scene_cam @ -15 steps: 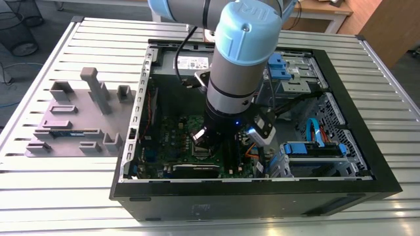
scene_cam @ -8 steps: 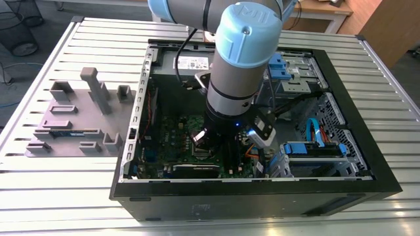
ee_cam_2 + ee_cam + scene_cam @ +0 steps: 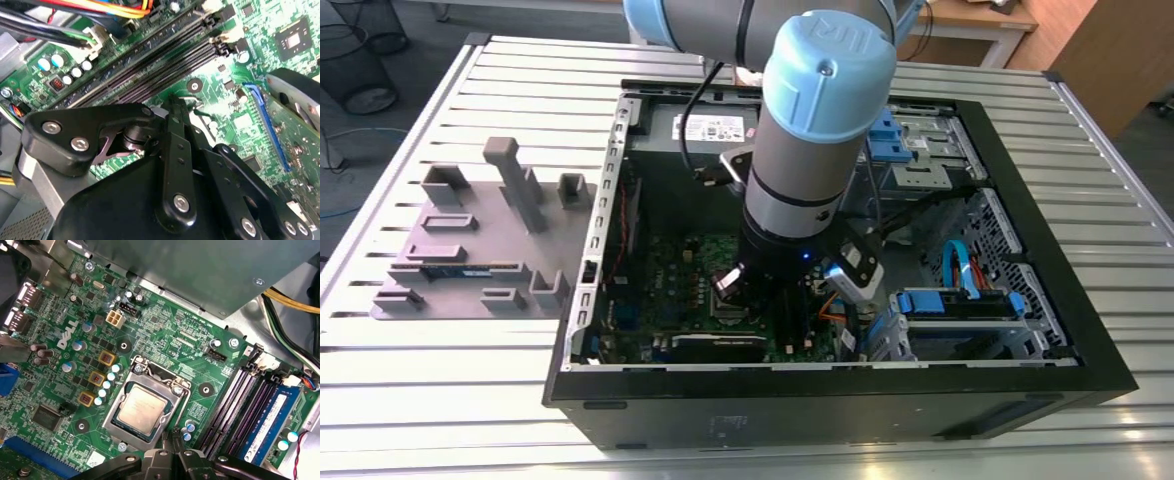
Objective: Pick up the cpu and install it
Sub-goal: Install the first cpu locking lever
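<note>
The cpu (image 3: 142, 410), a small square chip with a silvery top, lies flat inside the metal-framed socket (image 3: 112, 422) of the green board (image 3: 165, 335). In the first wrist view my gripper (image 3: 174, 439) hovers just beside the socket's corner, toward the memory slots, apart from the chip. Its two thin fingertips (image 3: 168, 441) stand close together with nothing between them. In the second wrist view the gripper (image 3: 175, 106) points down at the board beside the dark slots. In the exterior view the arm (image 3: 794, 180) reaches down into the open computer case (image 3: 1014, 300).
Dark memory slots (image 3: 235, 405) and a blue memory stick (image 3: 265, 427) run beside the socket. A grey power-supply box (image 3: 200, 270) overhangs the board, with cables (image 3: 285, 300) near it. A grey fixture (image 3: 467, 240) with upright posts stands outside the case at the exterior view's left.
</note>
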Controlling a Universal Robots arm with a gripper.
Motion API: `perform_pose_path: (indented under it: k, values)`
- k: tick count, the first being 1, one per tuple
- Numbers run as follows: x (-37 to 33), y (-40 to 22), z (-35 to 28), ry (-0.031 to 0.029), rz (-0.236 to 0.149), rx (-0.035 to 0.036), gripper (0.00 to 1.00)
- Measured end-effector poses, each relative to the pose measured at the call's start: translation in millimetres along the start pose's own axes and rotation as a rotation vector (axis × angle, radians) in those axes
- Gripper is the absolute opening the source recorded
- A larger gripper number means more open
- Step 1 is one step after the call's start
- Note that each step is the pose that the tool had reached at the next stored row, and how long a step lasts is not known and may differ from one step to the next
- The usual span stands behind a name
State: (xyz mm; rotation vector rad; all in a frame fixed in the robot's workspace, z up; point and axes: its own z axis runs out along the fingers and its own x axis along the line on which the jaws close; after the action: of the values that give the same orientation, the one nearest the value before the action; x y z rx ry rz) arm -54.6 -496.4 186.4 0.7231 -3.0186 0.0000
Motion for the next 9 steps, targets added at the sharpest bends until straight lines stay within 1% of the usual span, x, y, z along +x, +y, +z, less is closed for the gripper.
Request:
perform_pose_path:
  k: [5,9]
  values:
    - [0.0,0.0,0.0,0.0002,0.000,-0.0001,0.11]
    - [0.4,0.0,-0.5,-0.0013,0.000,-0.0023,0.11]
